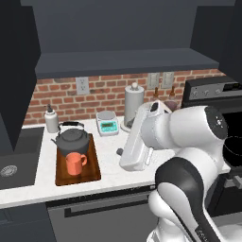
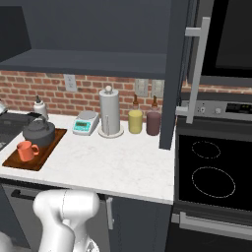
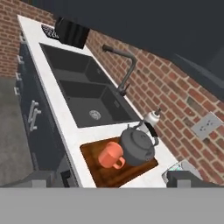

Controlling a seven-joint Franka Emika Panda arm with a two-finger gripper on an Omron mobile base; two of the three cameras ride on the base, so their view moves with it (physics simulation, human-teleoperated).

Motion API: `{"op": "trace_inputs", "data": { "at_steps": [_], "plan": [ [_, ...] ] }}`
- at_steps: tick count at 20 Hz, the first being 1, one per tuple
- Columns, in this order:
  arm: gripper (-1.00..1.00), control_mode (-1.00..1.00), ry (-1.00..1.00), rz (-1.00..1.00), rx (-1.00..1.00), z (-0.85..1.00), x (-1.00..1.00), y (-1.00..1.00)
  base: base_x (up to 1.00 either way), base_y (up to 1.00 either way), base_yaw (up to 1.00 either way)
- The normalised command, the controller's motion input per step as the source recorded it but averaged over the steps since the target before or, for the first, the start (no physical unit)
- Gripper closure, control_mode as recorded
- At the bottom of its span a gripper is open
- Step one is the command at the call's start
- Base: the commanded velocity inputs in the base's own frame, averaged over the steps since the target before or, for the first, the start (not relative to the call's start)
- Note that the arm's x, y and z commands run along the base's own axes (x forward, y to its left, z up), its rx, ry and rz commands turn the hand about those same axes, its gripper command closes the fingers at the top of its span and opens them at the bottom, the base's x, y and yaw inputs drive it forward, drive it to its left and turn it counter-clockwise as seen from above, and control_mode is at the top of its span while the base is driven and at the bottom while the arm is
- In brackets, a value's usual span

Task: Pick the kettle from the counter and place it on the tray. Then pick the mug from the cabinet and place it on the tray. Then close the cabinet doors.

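Cabinet (image 1: 123, 33), the big dark charcoal-blue wall cupboard, is open, bare shelf showing; its tall panelled door with silver bar handle (image 2: 196, 69) stands swung out at the right. Long white marble-look counter (image 2: 123, 162) carries the flat dark brown wooden tray (image 1: 94, 171) beside the sink. Squat dark grey kettle (image 1: 72, 139) and small orange-red mug (image 1: 74, 163) both sit on that tray, mug in front. Judging by this, both placements are done; door closing is the step in hand. Gripper (image 3: 107, 181): tips barely in frame, holding nothing, can't tell how wide the jaws stand. Next move: reach up to a door edge and push it shut
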Motion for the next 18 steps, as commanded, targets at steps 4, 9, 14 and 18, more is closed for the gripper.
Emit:
{"op": "trace_inputs", "data": {
  "at_steps": [4, 9, 14, 18],
  "plan": [
    [-1.0, -1.0, -0.08, 0.23, 0.01, 0.28, -0.39, 0.09, 0.0, 0.0, 0.0],
    [-1.0, -1.0, -0.17, 0.31, 0.01, 0.33, -0.35, 0.29, 0.0, 0.0, 0.0],
    [-1.0, -1.0, -0.24, 0.27, 0.0, 0.36, -0.35, 0.49, 0.0, 0.0, 0.0],
    [-1.0, -1.0, -0.42, 0.11, 0.0, 0.33, -0.38, 0.55, 0.0, 0.0, 0.0]
  ]
}}
